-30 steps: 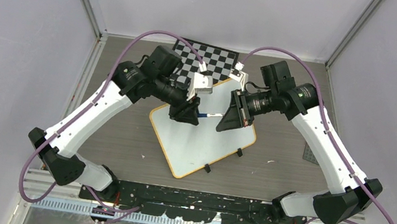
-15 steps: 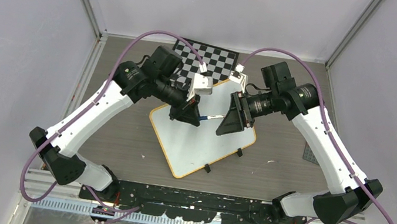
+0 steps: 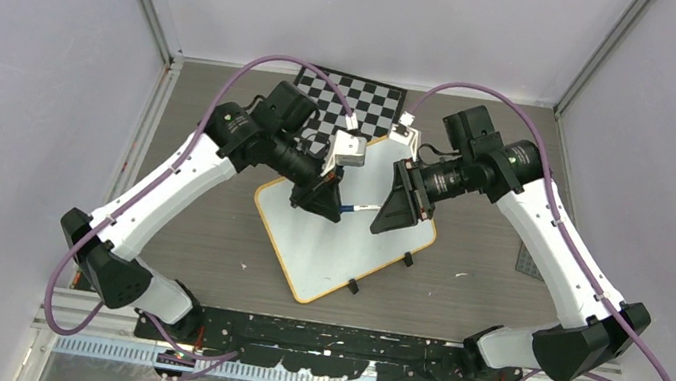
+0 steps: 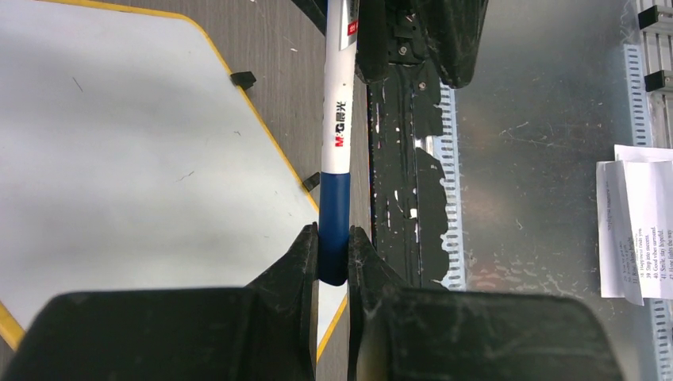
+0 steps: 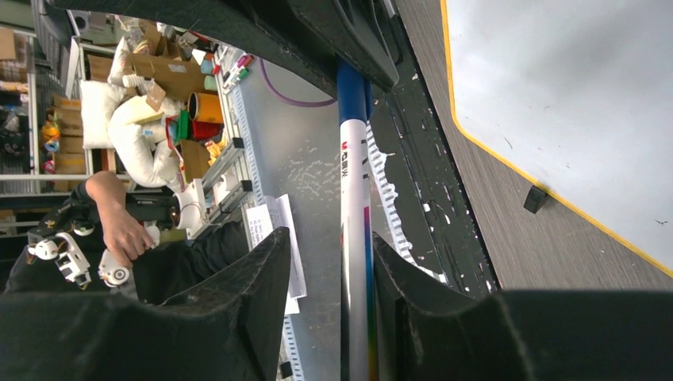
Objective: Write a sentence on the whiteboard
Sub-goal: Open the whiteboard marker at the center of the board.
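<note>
While both arms reach in over the whiteboard, 1 marker hangs roughly level above its middle, btwn the 2 grippers. Whiteboard: 1, white w/ thin orange rim, flat on the table, turned corner-on to the arm bases. 2 small black clips sit on its near-right edge, apart from each other. 1 chessboard lies at the whiteboard's far corner, edges meeting; which overlaps which, can't tell.

Over the whiteboard's left half is the left gripper: 2 fingers pressed in on the marker's blue end, pinching it from both sides. The white barrel, w/ printed logo, runs toward the right gripper, over the whiteboard's right half. Its 2 fingers stand either side of the barrel: 1 touches it, the other shows a gap, so spread, not clamped.

Off the whiteboard's near side, past the arm bases, printed paper sheets lie on a metal surface; count unclear.
</note>
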